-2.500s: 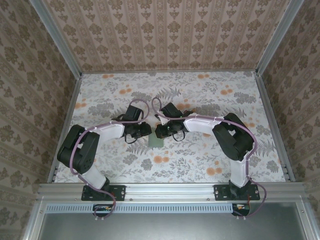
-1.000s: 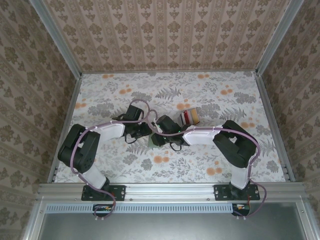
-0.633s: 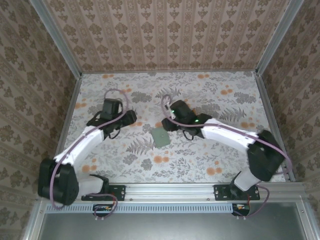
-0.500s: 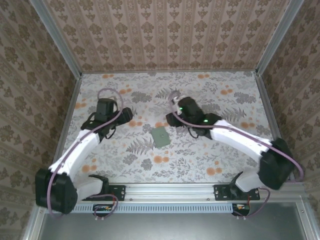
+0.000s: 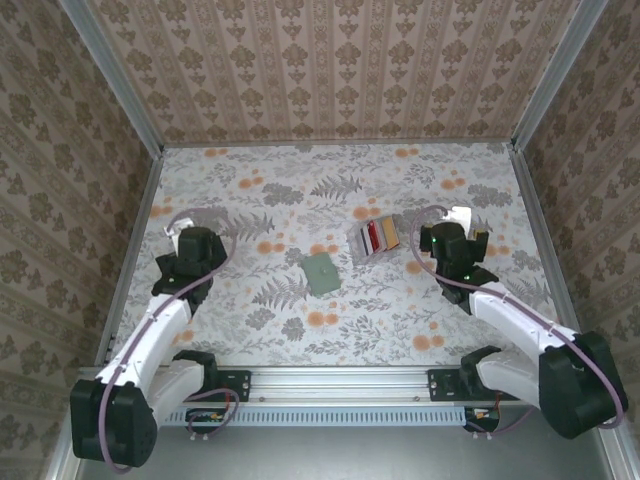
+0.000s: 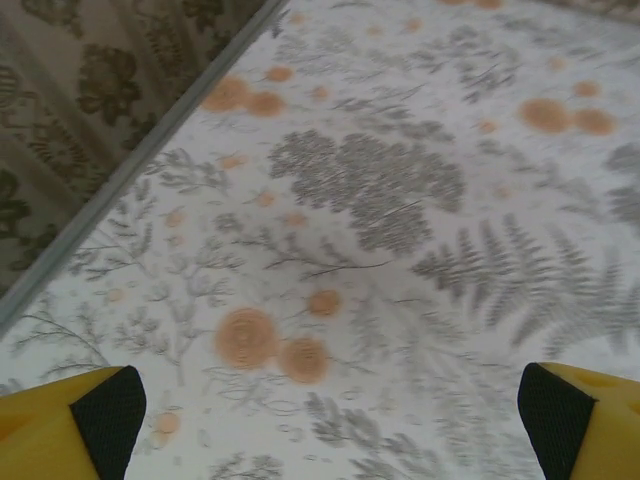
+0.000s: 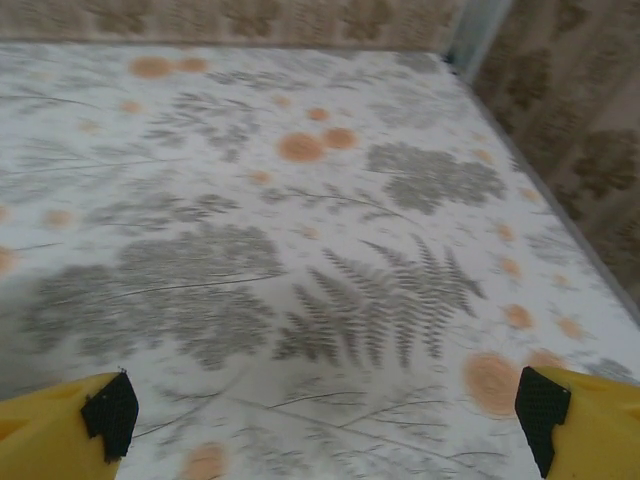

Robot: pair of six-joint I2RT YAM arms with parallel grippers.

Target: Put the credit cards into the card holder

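pulled back to either side since a moment ago, left gripper (image 6: 332, 412) and right gripper (image 7: 325, 412) both gaping, holding nothing; cards (image 5: 372, 236) fanned near holder (image 5: 320, 272), likely released to move the arms clear.

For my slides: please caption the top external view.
The credit cards and card holder lie apart on the floral table, flanked by left arm and right arm.

Floral tabletop (image 5: 250, 190), damask-papered walls (image 5: 330, 70)

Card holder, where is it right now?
In the top view, the card holder lies flat at centre, with the fanned credit cards just beyond it to the right.
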